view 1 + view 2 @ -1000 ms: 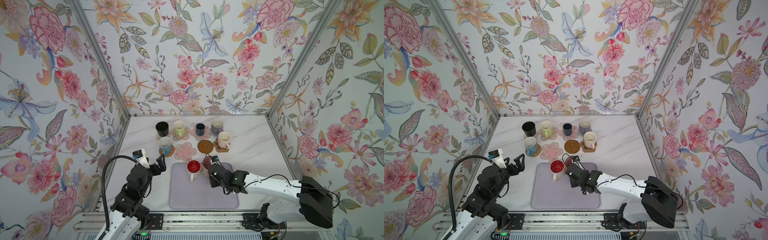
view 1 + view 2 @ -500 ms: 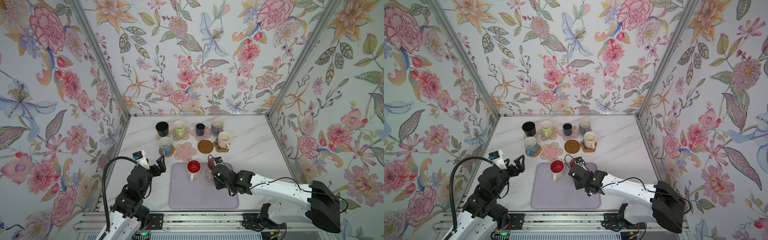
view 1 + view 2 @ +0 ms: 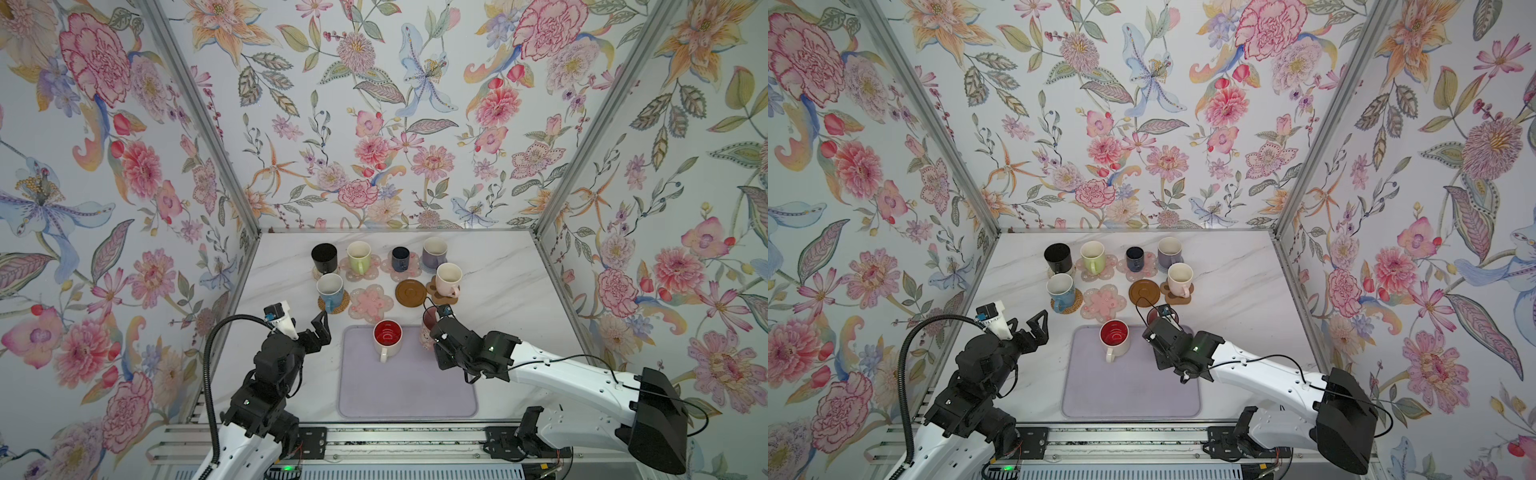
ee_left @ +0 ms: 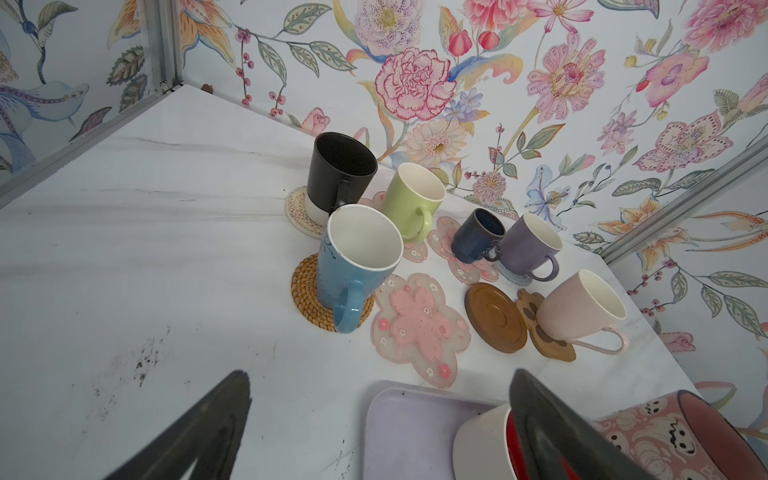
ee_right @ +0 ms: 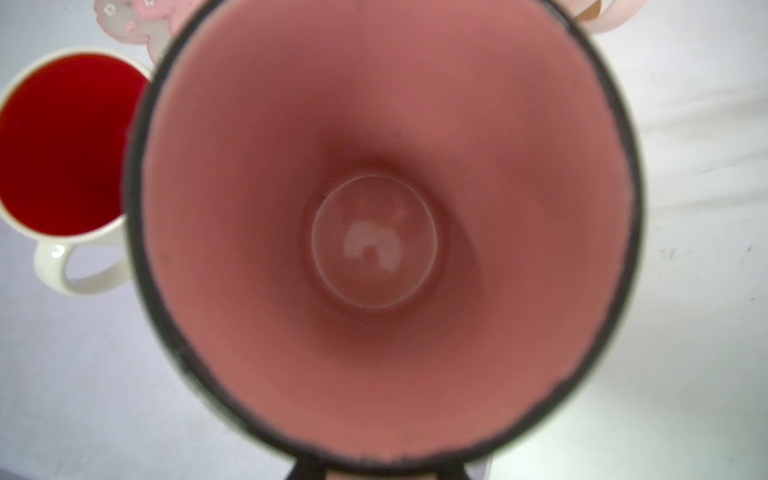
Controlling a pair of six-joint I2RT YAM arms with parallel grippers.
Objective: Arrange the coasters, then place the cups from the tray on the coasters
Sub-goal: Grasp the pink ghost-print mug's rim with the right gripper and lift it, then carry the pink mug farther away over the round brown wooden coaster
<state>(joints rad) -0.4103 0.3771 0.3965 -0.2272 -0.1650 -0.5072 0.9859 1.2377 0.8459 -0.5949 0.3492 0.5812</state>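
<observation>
A glossy pink ceramic mug [image 3: 427,337], dark-rimmed, printed with pale figures and empty inside, is clamped in the right gripper [image 3: 436,332] at the far corner of the flat, low-rimmed lavender rectangular tray [image 3: 407,390]. Just beside the gripper, a white mug with a red inside [image 3: 387,338] stands empty on the tray. Beyond the gripper lie a bare translucent pink flower-shaped coaster [image 3: 371,304] and a ringed brown disc [image 3: 410,293]. The left gripper [image 3: 1036,328] hangs spread wide, holding nothing.
</observation>
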